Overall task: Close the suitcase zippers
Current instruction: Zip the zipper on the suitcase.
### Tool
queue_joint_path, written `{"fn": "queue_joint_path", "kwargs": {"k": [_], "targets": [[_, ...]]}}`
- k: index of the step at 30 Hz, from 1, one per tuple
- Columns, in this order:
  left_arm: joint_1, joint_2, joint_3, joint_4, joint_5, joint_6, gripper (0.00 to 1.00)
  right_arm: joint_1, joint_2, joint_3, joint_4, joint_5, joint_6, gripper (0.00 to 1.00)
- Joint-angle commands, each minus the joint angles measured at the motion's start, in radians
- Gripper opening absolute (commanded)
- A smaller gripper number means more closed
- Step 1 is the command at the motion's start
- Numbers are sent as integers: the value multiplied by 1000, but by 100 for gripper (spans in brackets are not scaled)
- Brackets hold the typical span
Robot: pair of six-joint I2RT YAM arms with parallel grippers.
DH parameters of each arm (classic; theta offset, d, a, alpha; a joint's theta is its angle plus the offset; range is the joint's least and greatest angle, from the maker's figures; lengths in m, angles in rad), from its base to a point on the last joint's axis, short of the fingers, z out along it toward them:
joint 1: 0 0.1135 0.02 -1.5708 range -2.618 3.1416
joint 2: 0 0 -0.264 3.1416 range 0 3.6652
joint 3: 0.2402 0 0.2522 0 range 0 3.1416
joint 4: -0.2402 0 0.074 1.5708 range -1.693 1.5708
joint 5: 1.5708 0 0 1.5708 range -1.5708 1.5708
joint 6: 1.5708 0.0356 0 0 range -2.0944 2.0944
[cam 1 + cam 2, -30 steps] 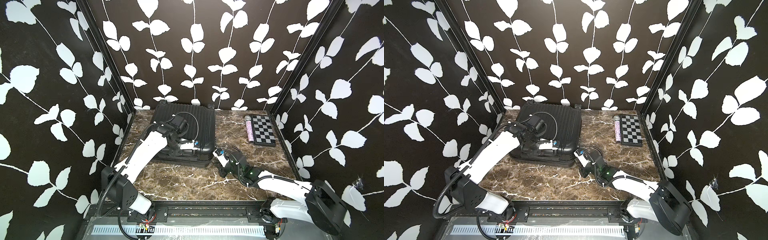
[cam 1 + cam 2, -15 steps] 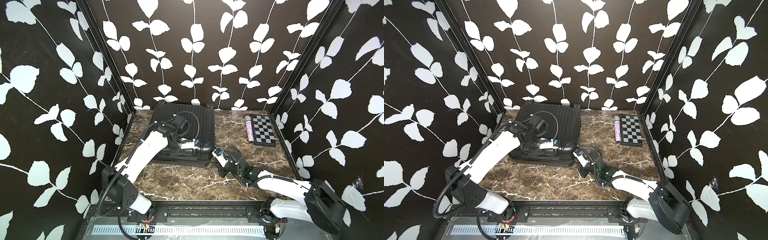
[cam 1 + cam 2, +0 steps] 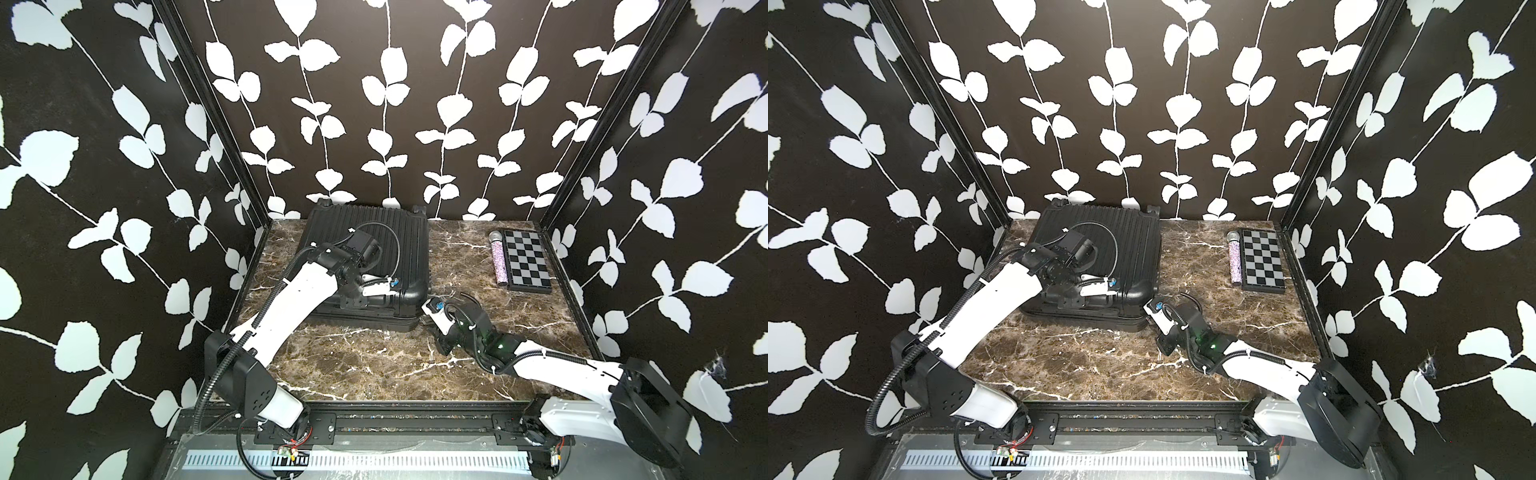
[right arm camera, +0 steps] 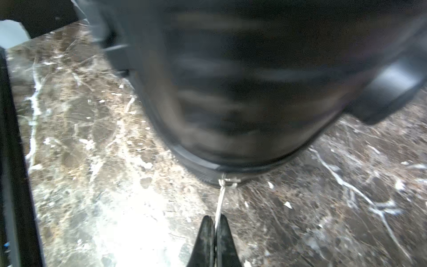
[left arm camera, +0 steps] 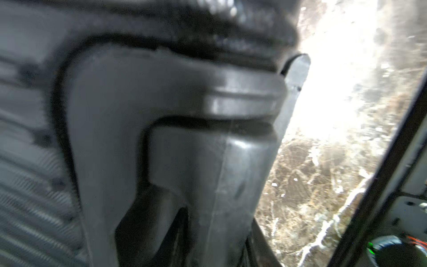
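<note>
Veined brown marble point(image 3: 365, 365) under ribbed hard-shell suitcase point(image 3: 399, 232)

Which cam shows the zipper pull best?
Right wrist: the zipper pull runs from the suitcase rim into the shut right tool. Both top views: too small to see. Left wrist: suitcase shell and carry handle only.

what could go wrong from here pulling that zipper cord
The right gripper pinches the thin cord only at its tips, so it might slip free. The zipper pull sits at a rounded corner of the suitcase, where it may jam. The left gripper seems to hold only the carry handle, so the case could slide.
</note>
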Motion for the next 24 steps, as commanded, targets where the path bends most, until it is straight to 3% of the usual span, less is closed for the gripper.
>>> {"fn": "queue_joint_path", "kwargs": {"k": [1,7,13,16,20,24], "targets": [[37,-53,94,489,-252,-220,12,62,-26,29,34,-229,-32,0],[20,-65,95,479,-183,-230,13,63,0,48,43,-180,-20,0],[-57,-58,73,456,-165,-322,12,63,53,74,47,-9,45,0],[-95,-52,60,460,-189,-437,12,64,68,80,54,60,72,0],[-99,-38,50,445,-136,-623,7,64,78,77,64,131,97,0],[-131,-28,15,485,-72,-770,5,63,100,75,83,109,95,0]]}}
